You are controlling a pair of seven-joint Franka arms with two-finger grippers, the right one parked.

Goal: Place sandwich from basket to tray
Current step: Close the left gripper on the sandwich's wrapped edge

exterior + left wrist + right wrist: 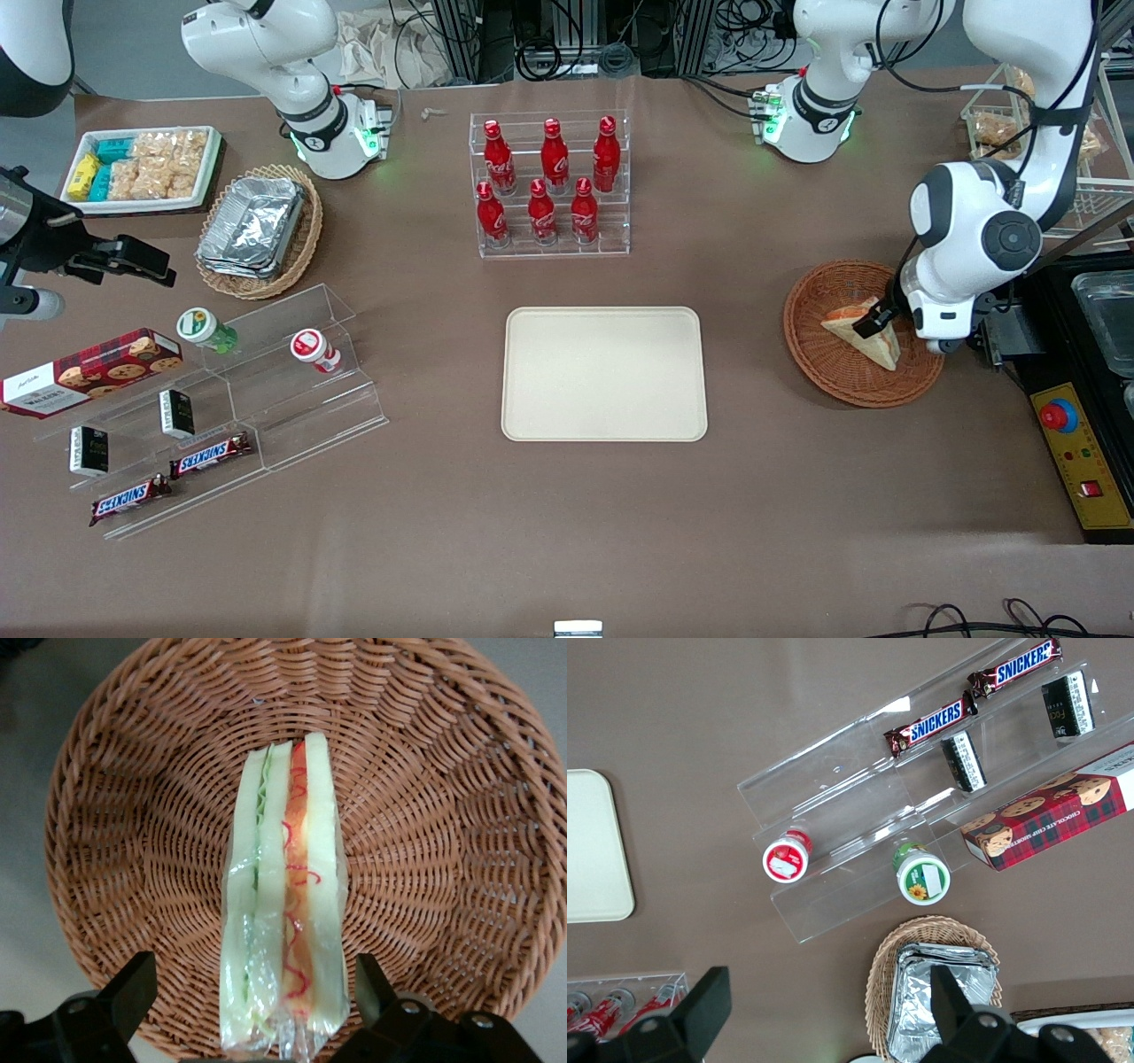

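Gripper (252, 1014) hangs low over the round wicker basket (819, 363) at frame right, fingers (133, 988) spread, nothing clamped. The wrapped sandwich (283, 904) lies in the basket between them, long axis running straight away from the claw.

The sandwich (866, 335) lies in the round basket (824, 363), which sits on the table (567, 514) toward the working arm's end, well apart from the tray (604, 373) at the table's middle. The gripper (875, 321) hangs low over the basket with its open fingers (131, 992) to either side of the sandwich, not touching it. The rack of cola bottles (549, 186) stands farther from the front camera than the tray, and the clear stepped snack stand (257, 399) lies toward the parked arm's end.
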